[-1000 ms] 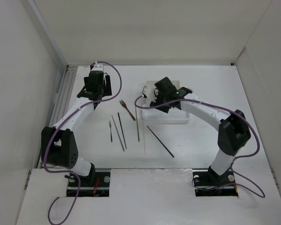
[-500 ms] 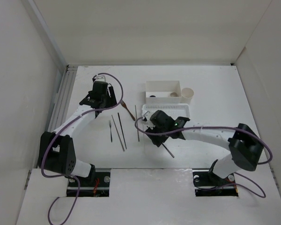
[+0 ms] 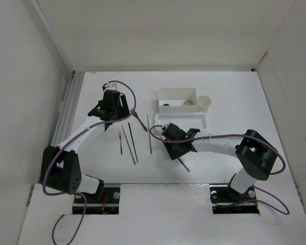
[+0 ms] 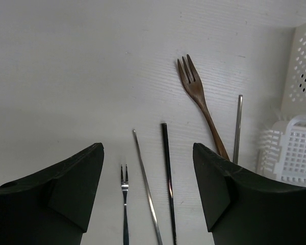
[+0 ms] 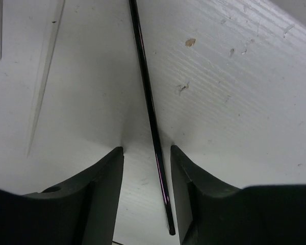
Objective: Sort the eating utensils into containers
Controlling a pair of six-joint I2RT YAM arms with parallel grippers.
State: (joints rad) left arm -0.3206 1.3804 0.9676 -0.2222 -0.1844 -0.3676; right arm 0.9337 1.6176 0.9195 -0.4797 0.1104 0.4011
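The right gripper [image 5: 147,150] is sitting at the bottom of its frame. Its fingers are standing partly open on both sides of a dark chopstick [image 5: 149,102] lying on the table [image 5: 234,102], not squeezing it. From above, the arm is hiding most of that chopstick. The left gripper [image 4: 148,148] is hanging wide open, holding nothing. One finger is hiding the end of the brown fork [image 4: 199,97]. The right edge is cutting off the white basket [image 4: 296,148].

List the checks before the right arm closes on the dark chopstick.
1. Dark chopstick between right jaws: ok.
2. Right jaws open, gaps both sides: ok.
3. Chopstick lying flat on table: ok.
4. Pale chopstick outside the jaws: ok.
5. Room in white basket: cannot tell, arm hides part.
6. Left jaws open, apart from right arm: ok.
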